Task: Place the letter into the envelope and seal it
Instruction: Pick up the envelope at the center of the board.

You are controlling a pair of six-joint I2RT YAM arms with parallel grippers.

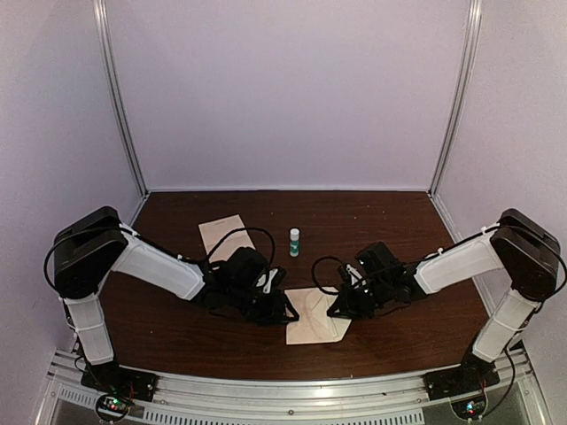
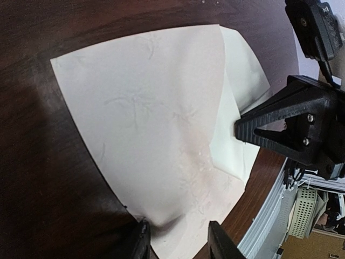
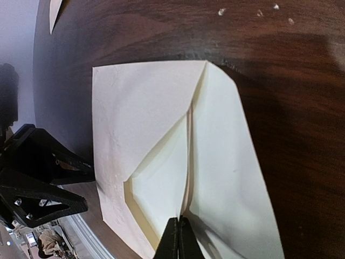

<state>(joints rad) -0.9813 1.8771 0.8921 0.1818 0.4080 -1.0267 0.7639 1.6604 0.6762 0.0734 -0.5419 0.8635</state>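
Note:
The beige-pink envelope (image 1: 312, 323) lies flat between my two grippers, its pointed flap (image 3: 232, 172) folded open. In its mouth shows a paler cream sheet, apparently the letter (image 3: 161, 183). My right gripper (image 3: 178, 237) is shut, its tips touching the crease where flap meets pocket; I cannot tell whether paper is pinched. My left gripper (image 2: 180, 243) is open. Its two fingers (image 2: 141, 240) stand either side of the envelope's (image 2: 151, 118) near corner, where the paper puckers. In the left wrist view, the right gripper (image 2: 240, 129) points onto the white flap.
A small white glue bottle with a green label (image 1: 294, 241) stands upright behind the envelope. A separate creased beige sheet (image 1: 221, 235) lies at the back left. The table's front edge with its metal rail (image 2: 269, 216) runs close to the envelope.

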